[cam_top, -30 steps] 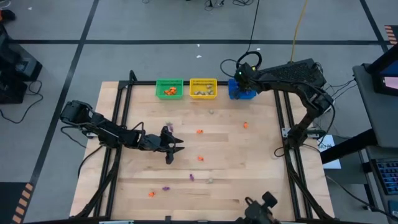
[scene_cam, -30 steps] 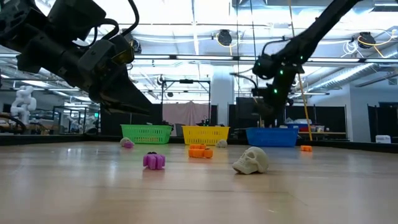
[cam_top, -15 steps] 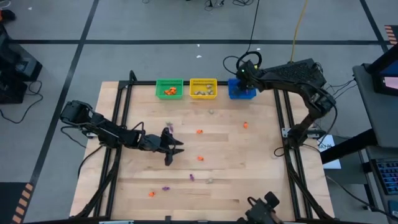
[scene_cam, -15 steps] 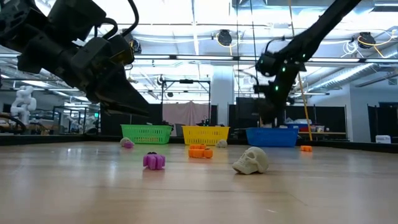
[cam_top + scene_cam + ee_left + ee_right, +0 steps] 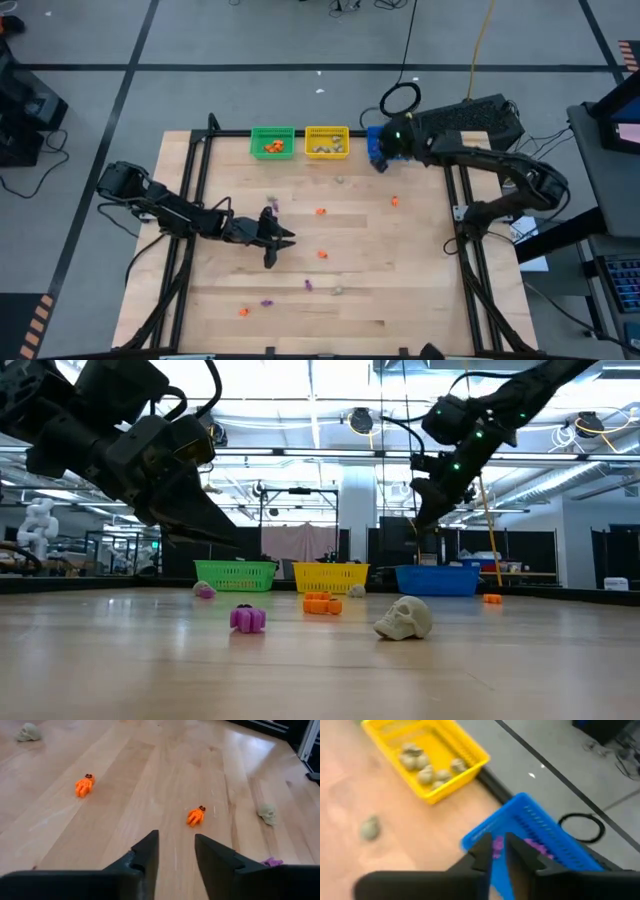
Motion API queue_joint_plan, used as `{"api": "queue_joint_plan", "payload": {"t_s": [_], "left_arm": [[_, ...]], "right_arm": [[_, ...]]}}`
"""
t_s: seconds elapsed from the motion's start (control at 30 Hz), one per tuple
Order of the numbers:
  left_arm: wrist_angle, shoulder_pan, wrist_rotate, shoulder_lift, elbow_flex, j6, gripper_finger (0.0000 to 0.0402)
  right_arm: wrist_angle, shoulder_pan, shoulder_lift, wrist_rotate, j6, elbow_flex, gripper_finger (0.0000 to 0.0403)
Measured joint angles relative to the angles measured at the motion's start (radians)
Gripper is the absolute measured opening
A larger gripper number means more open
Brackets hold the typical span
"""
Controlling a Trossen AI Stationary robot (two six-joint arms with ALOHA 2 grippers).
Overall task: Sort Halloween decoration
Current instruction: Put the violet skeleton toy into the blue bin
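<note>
my left gripper (image 5: 176,851): fingers parted, above bare wood | ahead: two orange trinkets (image 5: 195,815) (image 5: 84,784), apart | two pale skulls (image 5: 268,813) (image 5: 27,732) | purple trinket (image 5: 272,862) beside one finger

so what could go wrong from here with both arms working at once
1. The left gripper hovers with jaws apart near an orange trinket; the piece is tiny, so a slightly off descent could nudge it away.
2. The right gripper is low over the blue basket, close to its near wall, and could bump the basket towards the yellow basket.
</note>
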Motion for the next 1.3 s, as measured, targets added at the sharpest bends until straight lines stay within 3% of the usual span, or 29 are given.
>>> {"api": "queue_joint_plan", "payload": {"t_s": [0.1, 0.3, 0.5, 0.67, 0.8, 1.1, 1.2, 1.3], "left_arm": [[-0.005, -0.010, 0.010, 0.000, 0.000, 0.002, 0.0086], [-0.033, -0.025, 0.029, 0.000, 0.001, 0.046, 0.0007], [-0.057, -0.026, 0.030, 0.000, 0.001, 0.047, 0.0019], [-0.023, -0.021, 0.138, 0.000, 0.002, 0.048, 0.0037], [0.009, -0.018, 0.159, 0.000, 0.002, 0.070, 0.0045], [0.008, -0.017, 0.191, 0.000, 0.040, 0.074, 0.0003], [-0.059, -0.017, 0.197, 0.000, 0.076, 0.087, 0.0004], [-0.239, -0.030, 0.188, 0.000, 0.139, 0.125, 0.0001]], "right_arm": [[0.092, 0.062, -0.032, 0.000, 0.016, -0.095, 0.0006], [0.311, 0.194, -0.080, 0.001, 0.073, -0.248, 0.0004], [0.398, 0.326, -0.109, 0.087, 0.086, -0.284, 0.0002], [0.427, 0.407, -0.111, 0.102, 0.064, -0.284, 0.0001], [0.449, 0.444, -0.111, 0.102, 0.062, -0.284, 0.0001], [0.456, 0.475, -0.111, 0.102, 0.057, -0.284, 0.0000], [0.456, 0.477, -0.111, 0.102, 0.042, -0.284, 0.0000], [0.456, 0.478, -0.111, 0.102, 0.042, -0.284, 0.0000]]}}
